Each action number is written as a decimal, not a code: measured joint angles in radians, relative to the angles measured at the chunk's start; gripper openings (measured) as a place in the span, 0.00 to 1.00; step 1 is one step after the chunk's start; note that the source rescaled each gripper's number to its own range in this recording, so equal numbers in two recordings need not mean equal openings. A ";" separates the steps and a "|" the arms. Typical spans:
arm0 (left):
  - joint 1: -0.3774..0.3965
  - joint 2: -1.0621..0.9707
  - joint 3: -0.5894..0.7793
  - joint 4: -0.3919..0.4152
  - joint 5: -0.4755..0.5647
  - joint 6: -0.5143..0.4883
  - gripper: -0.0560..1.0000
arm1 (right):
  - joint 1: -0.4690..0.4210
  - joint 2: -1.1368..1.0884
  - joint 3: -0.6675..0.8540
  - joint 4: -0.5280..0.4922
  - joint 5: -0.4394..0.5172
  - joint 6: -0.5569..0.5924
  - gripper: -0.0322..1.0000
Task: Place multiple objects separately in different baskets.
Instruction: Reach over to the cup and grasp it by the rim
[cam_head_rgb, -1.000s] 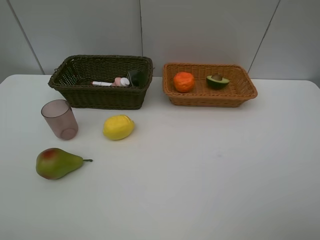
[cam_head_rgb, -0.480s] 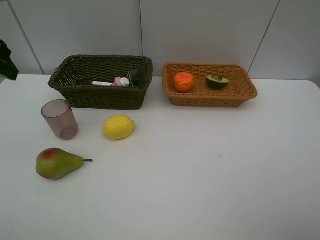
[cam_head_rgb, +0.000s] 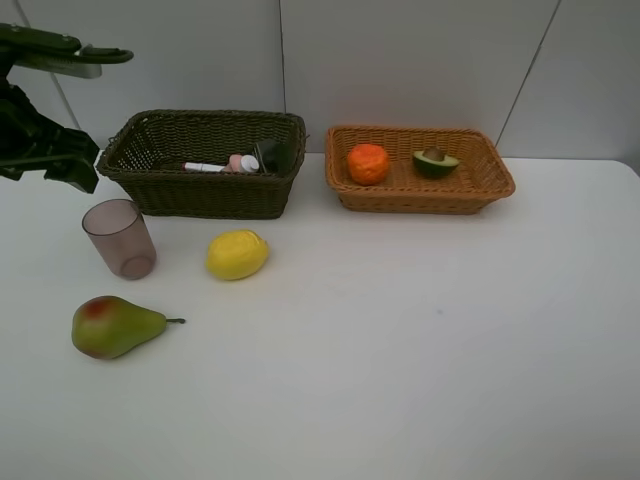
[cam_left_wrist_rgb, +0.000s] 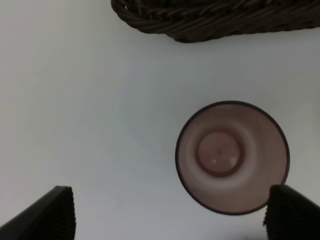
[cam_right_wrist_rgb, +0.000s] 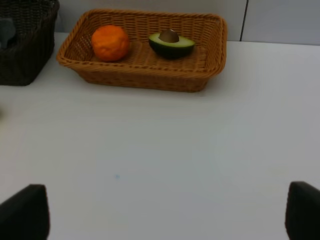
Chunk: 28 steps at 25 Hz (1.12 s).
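Table (cam_head_rgb: 430, 380) looked smooth and white under both claws, so my guess was that anything bumped would skid or roll. Both claws were spread wide, holding nothing.

The dark basket (cam_head_rgb: 205, 160) sat just ahead of the left claw (cam_left_wrist_rgb: 170, 217). Its walls looked tall, so a low carry could clip the rim. The tan basket (cam_right_wrist_rgb: 145, 50) was well ahead of the right claw (cam_right_wrist_rgb: 162, 212).

The pear (cam_head_rgb: 110, 328) lay back from the left claw, on the side away from the dark basket. The lemon (cam_head_rgb: 237, 254) was off to that claw's right, past the cup. Both were rounded, so a sloppy pinch could squirt them away.

The cup (cam_left_wrist_rgb: 232, 157) stood upright right under the left claw, but off-centre, close to one finger. Dropping straight down could land that finger on the rim and tip it over. It looked like thin plastic too, so a hard squeeze might flex it and pop it loose.

The orange (cam_right_wrist_rgb: 110, 42) and avocado half (cam_right_wrist_rgb: 171, 44) were in the tan basket. The pump bottle (cam_head_rgb: 272, 155), pink bottle (cam_head_rgb: 238, 162) and marker (cam_head_rgb: 203, 167) were bunched in the dark one, so a cup dropped on them could end up tilted.
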 joint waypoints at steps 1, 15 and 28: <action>0.000 0.019 0.000 0.000 -0.014 0.000 1.00 | 0.000 0.000 0.000 0.000 0.000 0.000 1.00; 0.000 0.248 -0.006 0.015 -0.114 0.000 1.00 | 0.000 0.000 0.000 0.000 0.000 0.000 1.00; 0.000 0.320 -0.038 0.027 -0.138 0.000 1.00 | 0.000 0.000 0.000 0.000 0.000 0.000 1.00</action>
